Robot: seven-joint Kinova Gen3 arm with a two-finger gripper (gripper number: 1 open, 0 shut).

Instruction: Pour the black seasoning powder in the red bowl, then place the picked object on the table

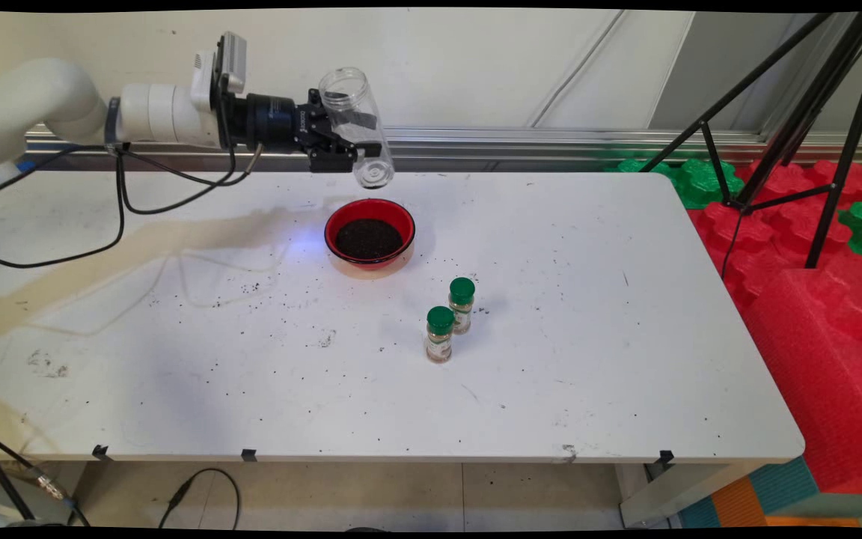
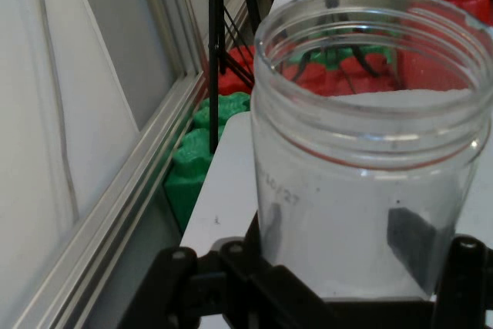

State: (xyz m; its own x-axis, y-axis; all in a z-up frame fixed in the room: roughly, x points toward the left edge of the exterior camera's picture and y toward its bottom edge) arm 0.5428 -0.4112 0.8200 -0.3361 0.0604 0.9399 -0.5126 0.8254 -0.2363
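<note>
The black two-finger gripper [image 1: 352, 146] pinches a clear, lidless plastic jar [image 1: 355, 123], held tilted above the table's far side, mouth uppermost. In the hand view the jar's lower end is partly hidden by the fingers; its base is cut off below. Directly beneath sits a round red bowl [image 1: 370, 233] of dark granules. Two small green-capped spice bottles [image 1: 450, 318] stand nearer, just beside each other. The white table [image 1: 625, 337] is open rightward, speckled with dark grains.
</note>
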